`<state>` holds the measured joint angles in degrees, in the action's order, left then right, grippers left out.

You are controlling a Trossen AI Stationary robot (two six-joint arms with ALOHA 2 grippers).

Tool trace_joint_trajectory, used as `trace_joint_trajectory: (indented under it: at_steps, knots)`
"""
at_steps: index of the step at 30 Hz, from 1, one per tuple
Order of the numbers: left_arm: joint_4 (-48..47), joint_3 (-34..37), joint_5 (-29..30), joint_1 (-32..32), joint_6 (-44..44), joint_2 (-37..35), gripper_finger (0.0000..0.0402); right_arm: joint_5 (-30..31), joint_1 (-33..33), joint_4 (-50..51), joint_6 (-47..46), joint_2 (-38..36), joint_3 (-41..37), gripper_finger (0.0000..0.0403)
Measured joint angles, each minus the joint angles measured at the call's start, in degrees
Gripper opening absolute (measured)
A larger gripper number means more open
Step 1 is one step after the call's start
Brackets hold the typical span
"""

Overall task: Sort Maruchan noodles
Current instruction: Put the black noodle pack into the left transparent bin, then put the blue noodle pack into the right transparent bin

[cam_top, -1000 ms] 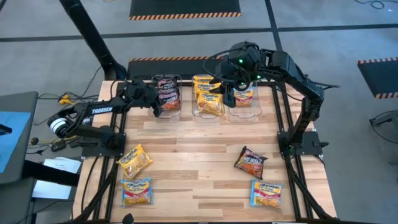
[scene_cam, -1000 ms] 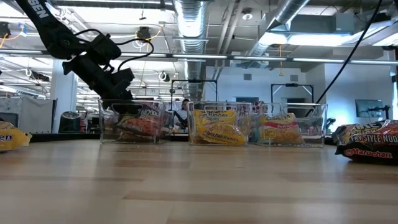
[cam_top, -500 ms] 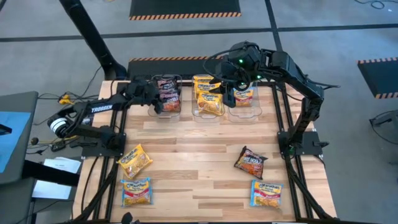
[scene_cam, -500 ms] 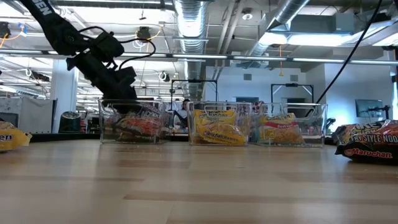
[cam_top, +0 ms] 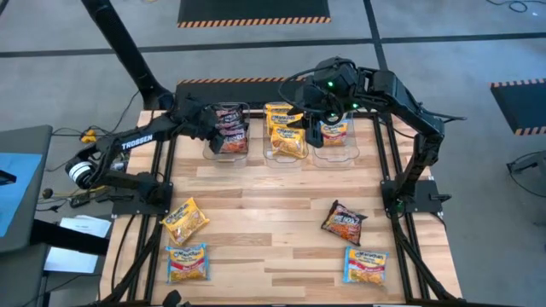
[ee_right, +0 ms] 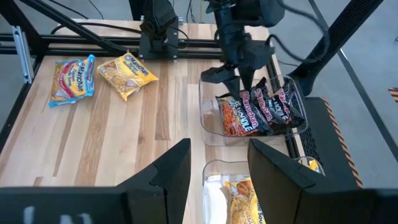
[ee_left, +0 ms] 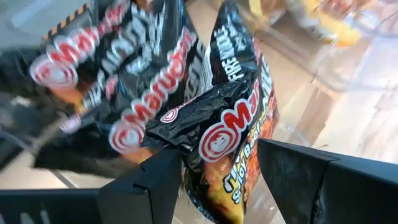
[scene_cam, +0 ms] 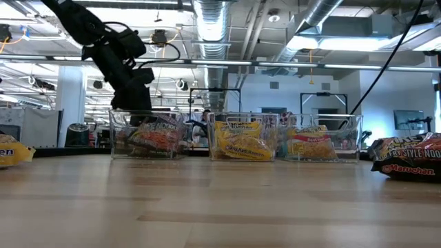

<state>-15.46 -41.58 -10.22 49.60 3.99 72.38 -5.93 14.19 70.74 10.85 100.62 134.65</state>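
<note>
Three clear tubs stand in a row at the far edge. The left tub point(cam_top: 229, 135) holds dark red-black Maruchan packets point(ee_left: 155, 93), the middle tub point(cam_top: 286, 136) yellow-orange ones, and the right tub point(cam_top: 334, 135) blue-yellow ones. My left gripper point(cam_top: 214, 141) is open just above the left tub. Its fingers stand on either side of the top dark packet's point(ee_left: 233, 134) raised end, and it also shows in the right wrist view point(ee_right: 231, 79). My right gripper point(cam_top: 312, 128) is open and empty above the middle and right tubs.
Loose packets lie flat on the table: a yellow-orange one point(cam_top: 185, 220) and a blue-yellow one point(cam_top: 187, 262) near left, a dark one point(cam_top: 344, 222) and a blue-yellow one point(cam_top: 365, 265) near right. The middle of the table is bare wood.
My left gripper has gone up from inside the left tub to just above its rim, and its arm has swung a little toward the far edge. The dark packets stay in the tub.
</note>
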Motion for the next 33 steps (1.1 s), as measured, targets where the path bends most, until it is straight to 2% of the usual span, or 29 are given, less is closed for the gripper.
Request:
trace_joint_trajectory:
  at_steps: [16, 21, 25, 29, 33]
  knots:
    - [-16.81, -17.00, -1.80, 0.00, 0.90, -0.13, 0.0197, 0.00, -0.40, 4.58, -0.46, -0.26, 0.02, 0.0184]
    - [-23.43, -22.02, -10.96, -0.15, -0.28, -0.21, 0.0197, 0.00, -2.35, 6.90, -0.96, -1.10, 0.13, 0.0184]
    - [-24.69, -24.71, -17.22, -1.69, -3.76, -2.21, 0.0197, 0.02, -4.05, 7.69, -1.37, -2.37, 0.23, 0.0184]
    - [-24.75, -25.21, -17.71, -4.40, -7.50, -6.63, 0.0197, 0.01, -5.93, 9.71, -3.57, -3.19, 0.26, 0.0184]
    - [-25.31, -25.21, -14.86, -7.49, -10.88, -11.15, 0.0197, -0.01, -7.81, 14.27, -7.18, -4.01, 0.42, 0.0184]
